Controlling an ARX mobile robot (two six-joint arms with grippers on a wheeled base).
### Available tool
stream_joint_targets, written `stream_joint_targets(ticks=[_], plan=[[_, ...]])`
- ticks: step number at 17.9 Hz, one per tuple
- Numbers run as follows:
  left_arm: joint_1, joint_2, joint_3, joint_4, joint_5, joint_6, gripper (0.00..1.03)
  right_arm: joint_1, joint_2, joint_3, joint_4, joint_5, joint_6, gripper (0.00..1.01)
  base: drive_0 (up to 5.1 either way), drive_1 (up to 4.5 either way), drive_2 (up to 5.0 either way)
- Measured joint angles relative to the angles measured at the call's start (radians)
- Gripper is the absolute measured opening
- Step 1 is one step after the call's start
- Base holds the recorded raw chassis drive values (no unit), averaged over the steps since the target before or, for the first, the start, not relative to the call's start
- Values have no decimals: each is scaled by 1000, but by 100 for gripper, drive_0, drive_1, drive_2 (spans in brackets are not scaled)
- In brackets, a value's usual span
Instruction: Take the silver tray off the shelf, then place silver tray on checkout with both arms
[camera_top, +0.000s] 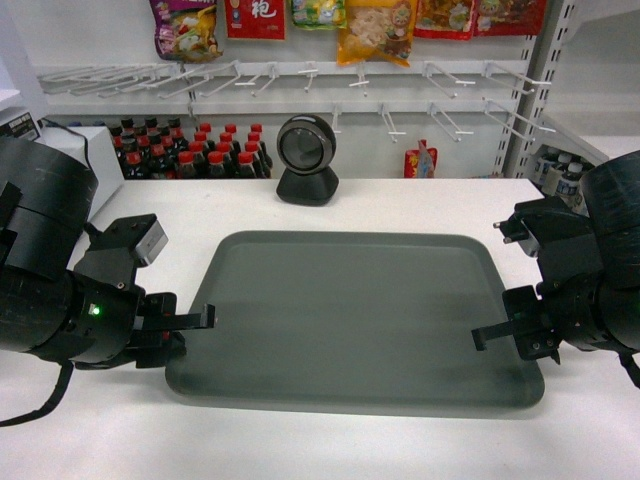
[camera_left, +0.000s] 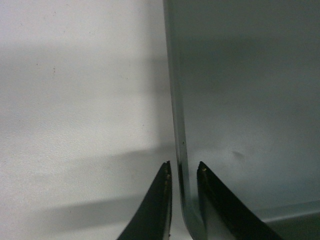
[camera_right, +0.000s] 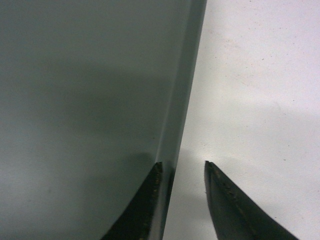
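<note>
**Tray flat on the counter, a gripper at each short edge**

Flat on the checkout (camera_top: 330, 450), long sides running left to right: the silver tray (camera_top: 355, 320), matte grey-green, rounded at the corners, with a low raised rim and a plain, unmarked floor; broad white countertop bare on all four sides of it.

At the tray's left edge, near its near-left corner: the left gripper (camera_top: 205, 318), reaching in angled downward from a bulky black arm with a green light and a grey box module (camera_top: 150, 240) on top. Seen from the left wrist: two dark tapering fingers (camera_left: 157, 210) straddling the rim, one outside over the white surface, one inside over the tray floor; set narrowly apart, a thin gap showing on each side of the rim, so not pressed onto it as far as can be told.

At the right edge, toward the near-right corner: the right gripper (camera_top: 480, 338), likewise angled downward, black arm bent in from the right. Seen from the right wrist: fingers (camera_right: 137, 215) parted wider; one lying against the inner slope of the rim, the other out over the counter, clearly off the tray; not clamped.

Beyond the tray, at the far edge of the counter: a round black scanner (camera_top: 307, 160) on a stubby base; behind it, rows of dark red-capped bottles (camera_top: 190, 150), white wire-hook racks (camera_top: 300, 75), and bright snack packets (camera_top: 375, 25) hanging above.
</note>
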Motion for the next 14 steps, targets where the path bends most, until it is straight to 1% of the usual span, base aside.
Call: stream_joint_targets(ticks=[1, 3, 5, 6, 7, 8, 9, 10, 11, 12, 13, 14], plan=[[3, 0, 0, 6, 5, 6, 26, -2, 0, 0, 13, 7, -11, 37, 0, 0, 0], [7, -13, -9, 15, 5, 21, 41, -15, -3, -7, 41, 2, -13, 51, 0, 0, 0], [13, -100, -64, 50, 34, 21, 64, -60, -67, -70, 113, -19, -8, 75, 0, 0, 0], [18, -154, -87, 58, 55, 22, 72, -80, -115, -95, 121, -47, -6, 82, 0, 0, 0], [29, -280, -144, 132, 74, 13, 84, -108, -209, -154, 183, -82, -12, 93, 0, 0, 0], [32, -419, -237, 411, -47, 26, 86, -119, -284, -258, 516, -42, 11, 91, 0, 0, 0], [33, -496, -321, 636, -156, 61, 75, -121, -301, -336, 705, -27, 34, 80, 0, 0, 0], [45, -544, -424, 804, -208, 84, 63, -119, -319, -449, 838, -29, 47, 67, 0, 0, 0], [58, -554, -500, 873, -210, 97, 52, -119, -357, -519, 900, -35, 51, 56, 0, 0, 0], [66, -585, -570, 891, -207, 102, 39, -136, -440, -566, 918, -50, 54, 44, 0, 0, 0], [72, -671, -628, 898, -198, 105, 21, -177, -539, -628, 905, -80, 58, 25, 0, 0, 0], [98, -743, -673, 892, -154, 105, 4, -182, -634, -687, 809, -79, 61, 9, 0, 0, 0]])
